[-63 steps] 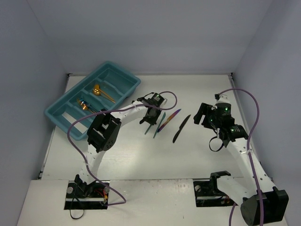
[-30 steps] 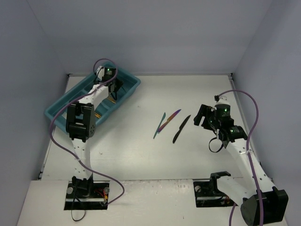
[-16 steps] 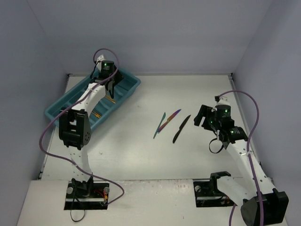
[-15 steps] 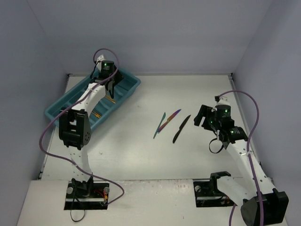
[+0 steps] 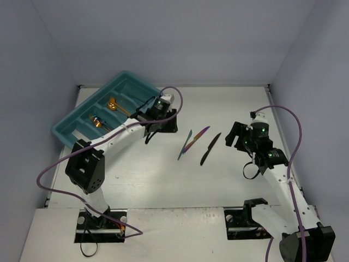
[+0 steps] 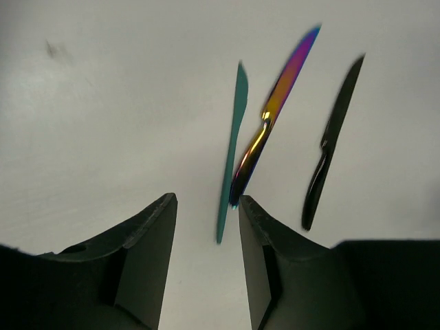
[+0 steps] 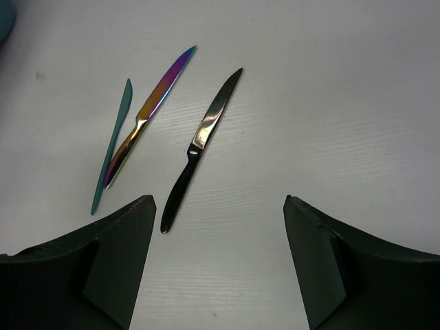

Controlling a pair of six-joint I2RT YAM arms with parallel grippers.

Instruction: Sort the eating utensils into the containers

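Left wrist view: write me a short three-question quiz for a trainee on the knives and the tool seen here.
1. True or false: the left tool is open, with nothing between its fingers.
2. How many knives lie loose on the table? A two, B three, C five.
3. Fill in: between the teal knife and the black knife lies the ___ knife.
Key: 1 true; 2 B; 3 iridescent, the iridescent knife.
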